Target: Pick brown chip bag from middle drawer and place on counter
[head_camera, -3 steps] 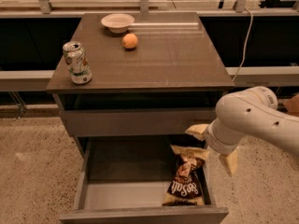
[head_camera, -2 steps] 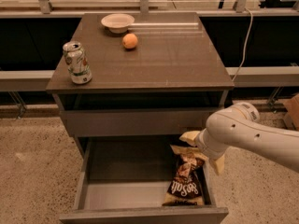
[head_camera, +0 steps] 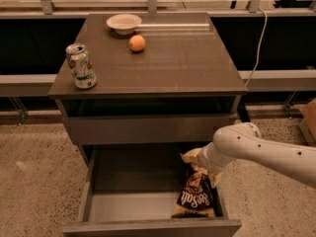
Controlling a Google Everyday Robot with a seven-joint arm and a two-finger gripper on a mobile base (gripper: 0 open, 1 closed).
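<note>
The brown chip bag [head_camera: 195, 200] lies in the right part of the open middle drawer [head_camera: 129, 205], with its lower end against the drawer front. My gripper [head_camera: 203, 168] comes in from the right on a white arm and reaches down into the drawer at the bag's upper end. Its cream fingers [head_camera: 190, 156] are spread, one on each side of that end, and the bag still rests on the drawer floor. The counter [head_camera: 168, 65] is the dark top slab above.
On the counter stand a soda can [head_camera: 81, 66] at the front left, an orange [head_camera: 137, 43] and a white bowl [head_camera: 123, 22] at the back. A shut drawer front [head_camera: 148, 128] sits just above the open drawer. A cable [head_camera: 256, 48] hangs at the right.
My arm has moved left and down, from beside the cabinet into the drawer. The gripper has come down onto the bag's upper end. The bag has not moved.
</note>
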